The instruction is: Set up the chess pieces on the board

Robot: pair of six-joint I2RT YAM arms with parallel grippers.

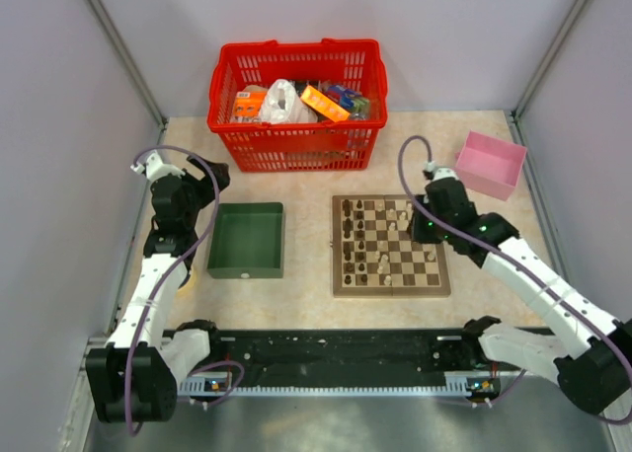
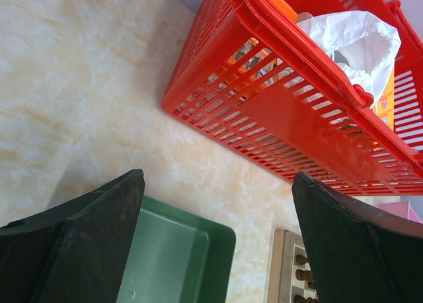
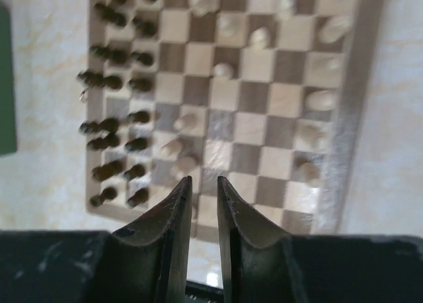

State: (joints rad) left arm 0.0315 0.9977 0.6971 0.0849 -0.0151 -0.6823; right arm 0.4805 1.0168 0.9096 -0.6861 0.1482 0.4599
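Observation:
The board (image 1: 391,290) lies right of centre on the table. Dark pieces (image 1: 353,240) stand in two rows along its left side. Pale pieces (image 1: 405,215) are scattered over the middle and right squares. My right gripper (image 1: 423,227) hovers over the board's far right part. In the right wrist view its jaws (image 3: 204,180) stand a narrow gap apart with nothing between them, above the board (image 3: 344,131), the dark pieces (image 3: 109,85) and the pale pieces (image 3: 320,99). My left gripper (image 1: 211,176) is wide open and empty (image 2: 218,176), left of the green tray.
A green tray (image 1: 247,208) sits left of the board and shows in the left wrist view (image 2: 218,233). A red basket (image 1: 296,146) with packets stands at the back, also in the left wrist view (image 2: 277,111). A pink box (image 1: 474,181) is at the back right.

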